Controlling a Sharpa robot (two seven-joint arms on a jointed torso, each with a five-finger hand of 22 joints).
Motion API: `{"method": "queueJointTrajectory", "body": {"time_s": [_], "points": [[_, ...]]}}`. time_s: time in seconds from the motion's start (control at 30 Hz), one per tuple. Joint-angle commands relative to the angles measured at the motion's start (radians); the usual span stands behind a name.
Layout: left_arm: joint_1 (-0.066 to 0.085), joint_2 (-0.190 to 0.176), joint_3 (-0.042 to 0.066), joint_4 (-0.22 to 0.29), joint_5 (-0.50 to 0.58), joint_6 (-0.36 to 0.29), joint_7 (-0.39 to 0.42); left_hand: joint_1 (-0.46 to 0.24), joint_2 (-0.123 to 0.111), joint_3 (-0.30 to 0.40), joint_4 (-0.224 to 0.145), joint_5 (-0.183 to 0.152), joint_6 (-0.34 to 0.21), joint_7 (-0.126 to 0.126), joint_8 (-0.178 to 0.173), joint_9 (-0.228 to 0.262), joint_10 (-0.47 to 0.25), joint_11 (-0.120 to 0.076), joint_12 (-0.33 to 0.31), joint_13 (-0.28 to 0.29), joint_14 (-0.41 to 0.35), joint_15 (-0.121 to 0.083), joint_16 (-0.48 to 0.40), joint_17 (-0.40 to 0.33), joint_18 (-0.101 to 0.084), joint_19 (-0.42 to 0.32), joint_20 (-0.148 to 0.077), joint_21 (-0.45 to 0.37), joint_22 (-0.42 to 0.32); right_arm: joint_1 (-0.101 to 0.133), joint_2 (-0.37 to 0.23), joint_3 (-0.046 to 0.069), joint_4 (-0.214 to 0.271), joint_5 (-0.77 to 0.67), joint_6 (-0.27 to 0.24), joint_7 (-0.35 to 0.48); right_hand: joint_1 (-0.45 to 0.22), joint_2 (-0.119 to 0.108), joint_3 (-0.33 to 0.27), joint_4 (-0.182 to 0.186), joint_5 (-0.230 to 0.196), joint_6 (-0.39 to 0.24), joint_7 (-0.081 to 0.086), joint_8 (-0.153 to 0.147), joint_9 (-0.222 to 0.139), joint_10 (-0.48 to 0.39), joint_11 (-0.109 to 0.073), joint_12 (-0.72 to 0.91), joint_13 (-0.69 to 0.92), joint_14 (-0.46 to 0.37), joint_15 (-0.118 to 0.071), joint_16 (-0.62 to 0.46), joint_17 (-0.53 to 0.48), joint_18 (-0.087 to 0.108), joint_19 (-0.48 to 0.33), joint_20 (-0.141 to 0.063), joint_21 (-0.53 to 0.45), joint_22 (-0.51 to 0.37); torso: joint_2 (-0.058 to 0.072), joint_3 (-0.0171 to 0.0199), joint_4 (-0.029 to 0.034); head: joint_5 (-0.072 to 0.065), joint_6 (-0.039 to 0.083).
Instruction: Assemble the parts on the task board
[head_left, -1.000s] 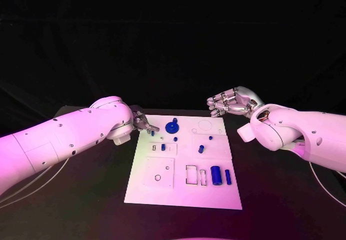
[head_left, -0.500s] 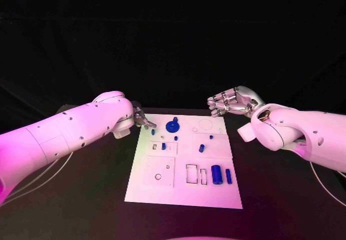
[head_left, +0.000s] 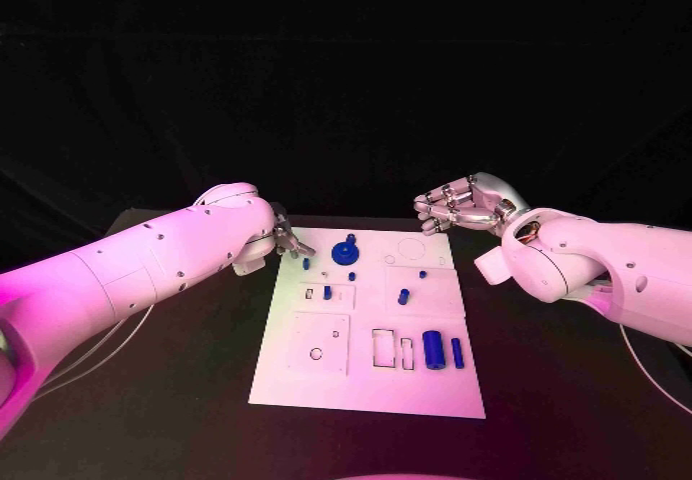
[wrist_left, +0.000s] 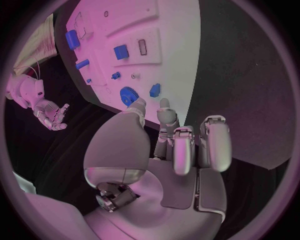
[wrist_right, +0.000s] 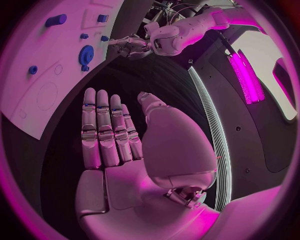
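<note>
My task board (head_left: 368, 400) lies flat in the middle of the black table (head_left: 173, 400). Some blue parts are already standing in their spots near the far end. There is the blue gear (head_left: 345, 253) with a little peg on top, and a few small blue pegs (head_left: 402, 297) close by. I think that part of the job is done.

Nearer to me, a big blue cylinder (head_left: 433, 350) and a thin blue rod (head_left: 456, 352) lie side by side on the board. Beside them I see empty rectangle slots (head_left: 384, 348). There is also an empty drawn circle (head_left: 411, 251) at the far right of the board. So I think there is still plenty left to do.

My left hand (wrist_left: 165, 150) is at the far left corner of the board, just beside the gear. Its fingers are apart and it holds nothing.

My right hand (wrist_right: 119, 140) floats off the far right corner of the board, apart from it. Its fingers are straight and side by side, and it holds nothing too.

I guess I am about halfway.
</note>
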Motion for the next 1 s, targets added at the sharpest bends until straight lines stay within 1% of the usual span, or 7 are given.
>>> {"method": "queueJointTrajectory", "body": {"time_s": [0.03,0.17,0.4,0.73,0.9,1.0], "points": [[-0.002,0.010,-0.001,-0.008,-0.020,0.015,0.020,0.006,0.002,-0.010,0.001,0.004,-0.009,0.000,-0.004,-0.002,-0.009,0.002,-0.008,-0.005,0.105,0.007,0.003,0.263,0.000,-0.005,0.001,-0.004,0.017,-0.001,0.002,0.000,0.001,-0.003,0.017,0.007,-0.009,0.000,-0.004,-0.003,0.006,-0.004,0.004,-0.004,-0.002,-0.004,0.006,-0.002,-0.001,-0.007,0.000,-0.004,-0.001,-0.006,-0.007,-0.001,0.002,0.001,-0.001,0.0006,-0.0003,0.000,-0.002],[-0.005,0.019,-0.003,-0.021,-0.021,0.019,0.023,0.006,0.002,-0.011,0.001,0.004,-0.009,0.000,-0.004,-0.002,-0.010,0.002,-0.010,-0.008,0.105,0.007,0.003,0.263,0.001,-0.006,0.001,-0.005,0.016,-0.001,0.003,0.000,0.001,-0.003,0.017,0.007,-0.009,0.000,-0.004,-0.003,0.006,-0.004,0.004,-0.004,-0.002,-0.004,0.006,-0.002,-0.001,-0.007,0.000,-0.004,-0.001,-0.006,-0.007,-0.001,0.002,0.001,-0.001,0.0001,-0.0010,0.001,-0.004],[-0.009,0.025,-0.004,-0.036,-0.015,0.025,0.027,0.008,0.003,-0.012,0.000,0.004,-0.009,0.001,-0.005,-0.004,-0.011,0.003,-0.009,-0.007,0.105,0.008,0.003,0.263,0.000,-0.006,0.002,-0.005,0.017,-0.001,0.004,0.000,0.000,-0.003,0.017,0.007,-0.009,0.000,-0.004,-0.003,0.006,-0.004,0.004,-0.004,-0.002,-0.004,0.006,-0.002,-0.001,-0.007,0.000,-0.004,-0.001,-0.006,-0.007,-0.001,0.002,0.001,-0.001,0.0010,0.0007,-0.004,-0.005],[-0.012,0.032,-0.007,-0.045,-0.009,0.035,0.030,0.023,0.010,-0.015,-0.002,0.005,-0.006,0.001,-0.005,-0.008,-0.010,0.003,-0.006,-0.007,0.105,0.008,0.003,0.263,0.000,-0.004,0.003,-0.003,0.021,-0.001,0.006,0.000,0.000,-0.003,0.017,0.008,-0.009,0.000,-0.004,-0.003,0.006,-0.004,0.004,-0.004,-0.002,-0.004,0.006,-0.002,-0.001,-0.007,0.000,-0.004,-0.001,-0.006,-0.007,-0.001,0.002,0.001,-0.002,0.0005,0.0005,-0.005,-0.007],[-0.013,0.033,-0.007,-0.047,0.003,0.037,0.031,0.037,0.016,-0.017,-0.003,0.005,-0.003,0.000,-0.005,-0.012,-0.007,0.002,-0.003,-0.007,0.105,0.008,0.003,0.263,-0.001,-0.002,0.005,-0.001,0.025,-0.001,0.006,0.000,-0.001,-0.003,0.017,0.008,-0.009,0.001,-0.005,-0.003,0.006,-0.005,0.004,-0.004,-0.001,-0.004,0.006,-0.001,-0.001,-0.007,0.000,-0.003,-0.002,-0.006,-0.007,0.000,0.002,0.001,-0.002,0.0011,0.0009,-0.006,-0.006],[-0.013,0.033,-0.008,-0.047,0.010,0.041,0.032,0.047,0.028,-0.017,-0.002,0.005,0.000,0.000,-0.005,-0.015,-0.005,0.002,-0.001,-0.007,0.105,0.008,0.003,0.263,-0.002,0.000,0.005,0.000,0.027,-0.001,0.007,0.000,-0.001,-0.003,0.018,0.008,-0.009,0.001,-0.005,-0.003,0.006,-0.005,0.004,-0.004,-0.001,-0.004,0.006,-0.001,-0.001,-0.007,0.000,-0.003,-0.002,-0.006,-0.007,0.000,0.002,0.001,-0.002,0.0011,0.0014,-0.007,-0.007]]}}
